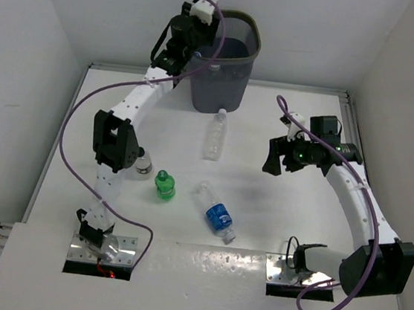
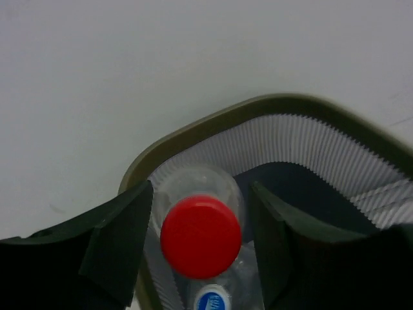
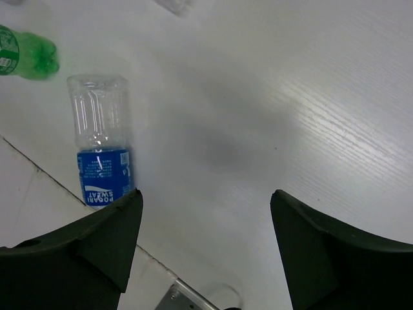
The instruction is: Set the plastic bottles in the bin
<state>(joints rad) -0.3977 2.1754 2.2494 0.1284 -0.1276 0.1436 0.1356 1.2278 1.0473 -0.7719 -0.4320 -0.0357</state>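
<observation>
Off to the left, a clear bottle (image 1: 103, 246) is lying right by the left arm's elbow. A bit closer in, the blue-labelled bottle (image 1: 217, 216) and the green bottle (image 1: 164, 185) are lying on the table (image 1: 259, 221), near each other but not touching. The right gripper (image 3: 206, 200) is hovering over bare tabletop with its fingers (image 3: 110, 239) spread wide and gripping nothing. In its wrist view the blue-labelled one is sitting just beside one finger. Past that, a second clear bottle (image 1: 215, 135) is lying just in front of the bin (image 1: 233, 91). At the far end, the left gripper (image 2: 201, 194) is hanging over the bin's left rim, letting go of a red-capped bottle (image 2: 201, 236), cap pointing at the camera. Honestly can't tell what's sitting at the bottom of the bin.
</observation>
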